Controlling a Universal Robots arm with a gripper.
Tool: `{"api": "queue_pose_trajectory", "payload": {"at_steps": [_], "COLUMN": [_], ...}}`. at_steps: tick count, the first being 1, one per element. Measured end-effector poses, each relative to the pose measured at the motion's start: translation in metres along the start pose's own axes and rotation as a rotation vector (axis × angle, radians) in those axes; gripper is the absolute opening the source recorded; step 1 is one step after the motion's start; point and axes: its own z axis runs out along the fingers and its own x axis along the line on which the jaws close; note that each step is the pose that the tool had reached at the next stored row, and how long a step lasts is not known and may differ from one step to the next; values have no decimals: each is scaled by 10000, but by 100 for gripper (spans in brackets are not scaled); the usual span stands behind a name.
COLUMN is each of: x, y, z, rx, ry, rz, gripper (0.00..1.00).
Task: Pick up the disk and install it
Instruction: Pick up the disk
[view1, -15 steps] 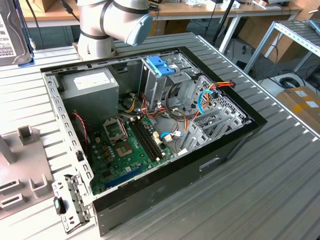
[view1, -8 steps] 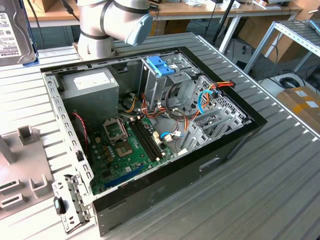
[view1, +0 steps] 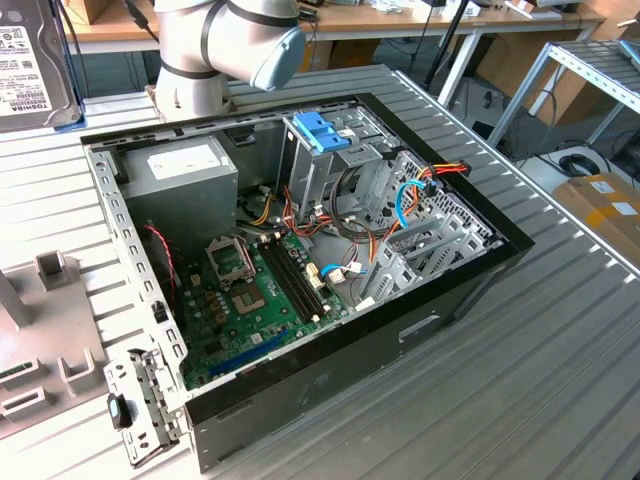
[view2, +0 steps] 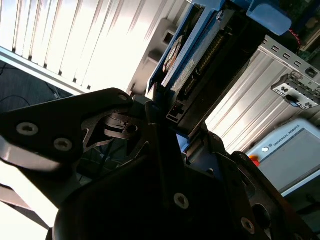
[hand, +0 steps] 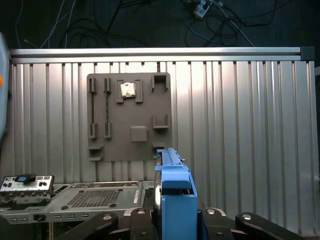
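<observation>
Two black fingers (hand: 141, 220) of the gripper (hand: 174, 221) are closed on the disk (hand: 175, 192), clamping its blue-railed sides; both wrist views show it edge-on. It is held in the air above the ribbed table (hand: 240, 125) and grey tray (hand: 130, 145). In the exterior view it is at the left edge, apart from the open case (view1: 300, 260).

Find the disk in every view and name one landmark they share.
Exterior view: the disk sits in the upper-left corner, label facing the camera.
First wrist view: the disk stands edge-on, blue rail showing, clamped in the hand.
Second wrist view: the disk lies edge-on, blue rails along it.
Shared landmark: the ribbed metal table.
</observation>
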Motion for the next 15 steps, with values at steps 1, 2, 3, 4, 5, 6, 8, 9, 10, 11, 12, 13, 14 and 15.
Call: {"api": "queue_pose_trajectory", "payload": {"at_steps": [1, 2, 3, 4, 5, 6, 8, 9, 10, 11, 12, 13, 14, 15], "x": [0, 0, -1, -1, -1, -1, -2, -2, -2, -2, -2, -2, -2, -3], "y": [-8, -14, -23, -32, -38, -46, -62, -67, -73, -79, -84, -89, -93, -98], "z": [0, 0, 0, 0, 0, 0, 0, 0, 0, 0, 0, 0, 0, 0], "rx": [0, 1, 0, 0, 0, 1, 1, 0, 0, 0, 1, 0, 1, 1], "ry": [-1, -1, 0, 0, 0, -1, 0, 0, -1, 0, -1, -1, -1, -1], "rz": [-1, 0, 0, 1, 0, 0, 0, 0, 0, 0, 0, 0, 0, 0], "gripper": [37, 37, 37, 37, 37, 37, 37, 37, 37, 37, 37, 37, 37, 37]}}
